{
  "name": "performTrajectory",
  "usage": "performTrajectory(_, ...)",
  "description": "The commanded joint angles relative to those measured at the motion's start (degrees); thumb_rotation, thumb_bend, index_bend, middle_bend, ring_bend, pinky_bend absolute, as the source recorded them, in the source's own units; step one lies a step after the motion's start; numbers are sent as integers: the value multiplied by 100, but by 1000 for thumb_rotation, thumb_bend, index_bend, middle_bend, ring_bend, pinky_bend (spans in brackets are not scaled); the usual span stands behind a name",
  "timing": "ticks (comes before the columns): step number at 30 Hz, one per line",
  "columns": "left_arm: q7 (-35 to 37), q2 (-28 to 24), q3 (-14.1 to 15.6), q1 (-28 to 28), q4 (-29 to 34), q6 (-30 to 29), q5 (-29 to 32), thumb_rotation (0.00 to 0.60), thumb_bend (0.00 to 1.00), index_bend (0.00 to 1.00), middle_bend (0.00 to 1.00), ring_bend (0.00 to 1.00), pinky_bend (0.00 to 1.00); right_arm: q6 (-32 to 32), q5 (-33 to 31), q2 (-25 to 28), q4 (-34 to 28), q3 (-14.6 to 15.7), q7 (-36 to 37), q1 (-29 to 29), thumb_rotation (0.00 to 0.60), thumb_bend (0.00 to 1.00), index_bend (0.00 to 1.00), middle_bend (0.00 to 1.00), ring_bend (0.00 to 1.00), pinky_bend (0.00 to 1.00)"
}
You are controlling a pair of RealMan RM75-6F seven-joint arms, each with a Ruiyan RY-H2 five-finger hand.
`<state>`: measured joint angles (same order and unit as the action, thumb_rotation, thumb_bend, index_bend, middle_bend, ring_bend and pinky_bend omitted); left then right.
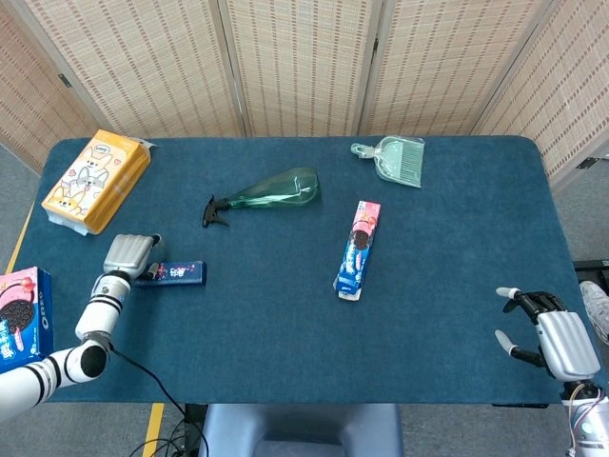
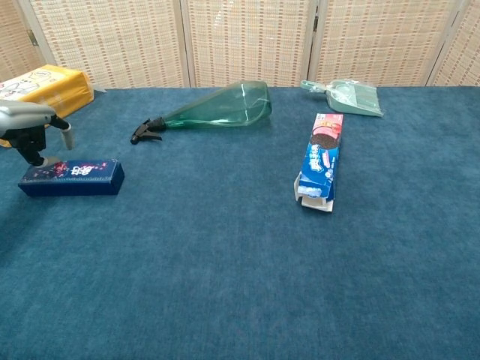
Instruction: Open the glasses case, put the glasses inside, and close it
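The left hand (image 1: 130,255) moves its parted fingers just over the dark blue box (image 1: 176,274); the right hand (image 1: 552,335) hovers with fingers spread, holding nothing.

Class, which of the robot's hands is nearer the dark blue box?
Left. The left hand is right at the dark blue box's end; the right hand hangs at the table's opposite edge.

A matt, napped dark-blue cloth counter (image 2: 225,262) carries a clear green glossy plastic spray bottle (image 2: 217,109). The long blue printed cardboard biscuit box (image 2: 322,161) looks smooth and slightly shiny.
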<state>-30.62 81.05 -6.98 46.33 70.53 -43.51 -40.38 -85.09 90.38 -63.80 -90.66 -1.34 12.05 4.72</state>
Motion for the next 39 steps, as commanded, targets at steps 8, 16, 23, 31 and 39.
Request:
performTrajectory(8,-202,-7,59,92,5,-137,380,600,450,237,991,959,1000,-36,9,9,10,-2,16,-15,600,287,252,446,345,251)
performTrajectory(16,18,-678,117,-101,1185,-407,48,600,449,226,986,955,1000,15,4,-31,32,-7,20,16,600,287,252,446,345,251)
performTrajectory(23,-51,-705,338,-87,1460,-299,70,600,398,203,985,954,1000,33,-4,-45,60,-12,36,30,600,288,252,446,345,251)
performTrajectory(31,-73,-301,434,23,998,-170,246,600,397,181,984,954,1000,-11,-29,-42,83,-1,63,-16,600,290,252,446,345,251)
performTrajectory(39,27,88,420,45,524,-201,322,600,397,323,984,954,1000,-22,-41,-38,87,-5,63,-28,600,291,252,446,345,251)
